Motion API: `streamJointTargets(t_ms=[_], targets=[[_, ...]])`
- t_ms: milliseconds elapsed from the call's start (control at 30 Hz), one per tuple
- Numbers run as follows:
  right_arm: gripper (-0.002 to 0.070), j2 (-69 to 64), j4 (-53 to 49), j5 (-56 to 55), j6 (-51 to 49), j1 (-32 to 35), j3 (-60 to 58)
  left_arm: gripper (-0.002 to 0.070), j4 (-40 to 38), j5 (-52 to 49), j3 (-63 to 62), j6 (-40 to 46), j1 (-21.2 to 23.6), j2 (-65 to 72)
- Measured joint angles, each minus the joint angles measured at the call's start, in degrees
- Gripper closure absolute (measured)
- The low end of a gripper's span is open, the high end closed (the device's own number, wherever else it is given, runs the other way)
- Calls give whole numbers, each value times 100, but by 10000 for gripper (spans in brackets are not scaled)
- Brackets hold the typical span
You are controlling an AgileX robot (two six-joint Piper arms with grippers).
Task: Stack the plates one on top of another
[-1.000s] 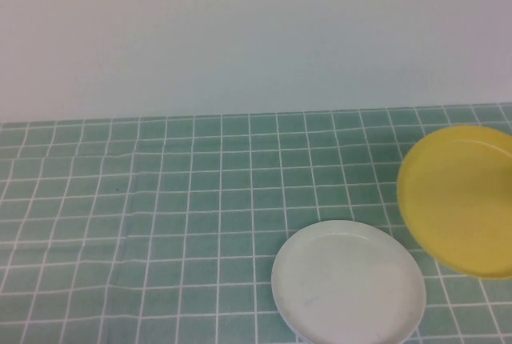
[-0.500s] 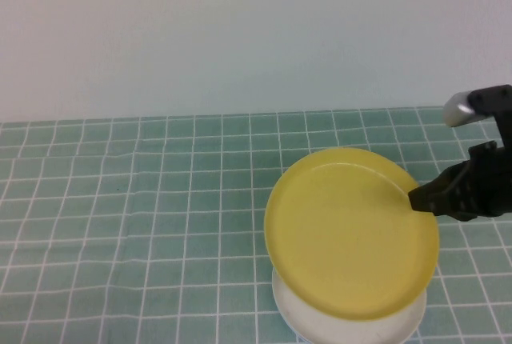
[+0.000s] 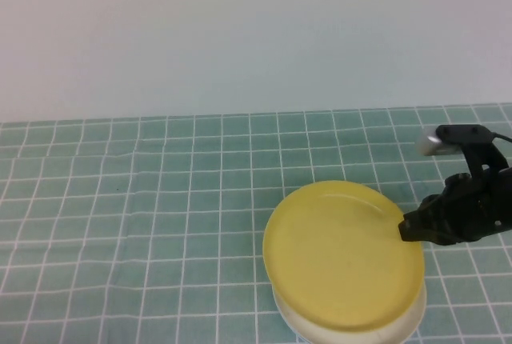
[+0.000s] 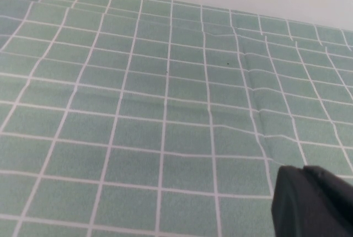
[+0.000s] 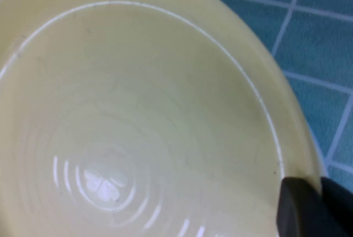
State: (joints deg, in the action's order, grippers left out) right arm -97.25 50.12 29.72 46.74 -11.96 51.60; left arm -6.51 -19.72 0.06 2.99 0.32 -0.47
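A yellow plate (image 3: pixel 342 256) is held tilted over a white plate (image 3: pixel 356 334) at the near right of the table, covering nearly all of it. Only the white plate's near rim shows beneath. Whether the two touch I cannot tell. My right gripper (image 3: pixel 406 229) comes in from the right and is shut on the yellow plate's right rim. In the right wrist view the yellow plate (image 5: pixel 138 121) fills the picture, and its rim sits between the black fingers of the right gripper (image 5: pixel 315 190). My left gripper (image 4: pixel 309 201) hangs shut and empty over bare cloth, outside the high view.
A green cloth with a white grid (image 3: pixel 160 200) covers the table, with a pale wall (image 3: pixel 240 32) behind it. The cloth (image 4: pixel 165 110) has a few creases under the left arm.
The yellow plate came in from the right edge, held by my right gripper, moved left over the white plate, and has now sunk lower onto it.
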Motion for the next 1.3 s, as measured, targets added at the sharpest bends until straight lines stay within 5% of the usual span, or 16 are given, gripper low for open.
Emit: streamJointTargets(t_ms=[300,600,767,900,1100,1300], targets=[[655,-200,-22,0,60,-5,0,676,3,0,0,0,0,0],[470,-252,-61,-85,72,-13,0,676,3,0,0,0,0,4],[437,-238,-70,-85,108,-13,0,676,3,0,0,0,0,13],[465,11,-112,-85,120,-13,0,676,3,0,0,0,0,13],[631,901,-129,-85,120,-13,0,676,3,0,0,0,0,13],[666,2035,-151,-74,158,-13,0,676,3,0,0,0,0,13]])
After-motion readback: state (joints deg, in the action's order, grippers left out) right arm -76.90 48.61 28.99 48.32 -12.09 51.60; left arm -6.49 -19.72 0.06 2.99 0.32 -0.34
